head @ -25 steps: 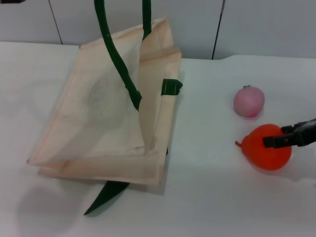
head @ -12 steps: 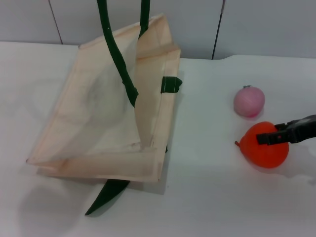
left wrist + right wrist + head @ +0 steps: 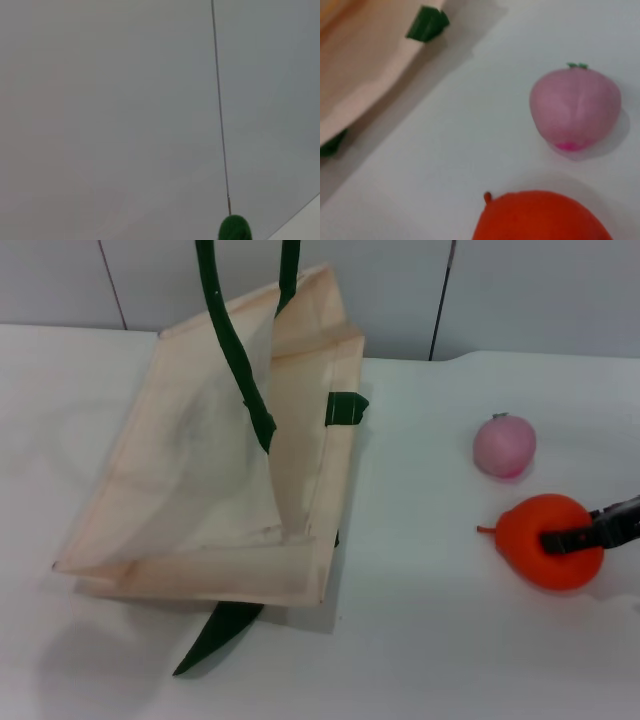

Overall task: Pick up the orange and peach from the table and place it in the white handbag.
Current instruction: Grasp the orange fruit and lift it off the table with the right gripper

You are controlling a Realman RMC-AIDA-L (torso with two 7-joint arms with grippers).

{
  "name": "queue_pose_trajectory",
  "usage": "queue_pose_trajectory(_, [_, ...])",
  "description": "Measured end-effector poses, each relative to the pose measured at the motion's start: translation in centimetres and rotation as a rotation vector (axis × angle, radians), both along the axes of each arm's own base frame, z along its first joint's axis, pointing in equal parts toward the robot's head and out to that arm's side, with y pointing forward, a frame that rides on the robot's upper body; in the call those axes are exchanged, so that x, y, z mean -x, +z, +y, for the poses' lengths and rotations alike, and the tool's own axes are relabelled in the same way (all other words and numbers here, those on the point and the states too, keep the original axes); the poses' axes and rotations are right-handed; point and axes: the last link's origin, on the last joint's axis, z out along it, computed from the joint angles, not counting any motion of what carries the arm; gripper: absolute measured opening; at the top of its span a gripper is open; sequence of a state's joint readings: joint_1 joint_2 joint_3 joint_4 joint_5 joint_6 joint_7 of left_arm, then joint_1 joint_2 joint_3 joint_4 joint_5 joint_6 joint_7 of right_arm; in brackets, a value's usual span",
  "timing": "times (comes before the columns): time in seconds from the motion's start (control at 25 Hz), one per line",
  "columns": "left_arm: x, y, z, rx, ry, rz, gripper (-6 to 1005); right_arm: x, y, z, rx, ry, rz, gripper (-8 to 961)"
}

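Note:
The orange (image 3: 548,542) lies on the white table (image 3: 420,640) at the right; it also fills the lower edge of the right wrist view (image 3: 542,217). My right gripper (image 3: 565,538) reaches in from the right edge and its dark tip lies across the orange. The peach (image 3: 504,445) sits just behind the orange, apart from it, and shows in the right wrist view (image 3: 575,107). The white handbag (image 3: 210,470) stands open at the left, its green handles (image 3: 235,350) pulled up out of the picture. My left gripper is out of view; a green handle bit (image 3: 233,229) shows in the left wrist view.
A grey panelled wall (image 3: 520,290) runs along the back of the table. One green strap end (image 3: 215,635) trails on the table in front of the bag. A green strap tab (image 3: 346,408) sticks out on the bag's right side.
My right gripper has drawn back to the right and dropped lower over the orange. The orange has shifted slightly right and down. The bag's near wall has swung a little.

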State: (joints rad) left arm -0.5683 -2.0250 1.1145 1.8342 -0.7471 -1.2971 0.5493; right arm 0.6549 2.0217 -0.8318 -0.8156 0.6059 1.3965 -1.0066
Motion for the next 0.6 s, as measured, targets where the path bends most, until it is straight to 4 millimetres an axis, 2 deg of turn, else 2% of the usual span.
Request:
queue_pose_trajectory(0.24, [0.18, 0.0, -0.05, -0.001, 0.005, 0.0, 123, 0.03, -0.19, -0.09, 0.024, 0.006, -0.024, 845])
queue_pose_trajectory(0.6, [0.37, 0.27, -0.4, -0.015, 0.005, 0.001, 123, 0.18, -0.23, -0.22, 0.036, 0.01, -0.022, 644])
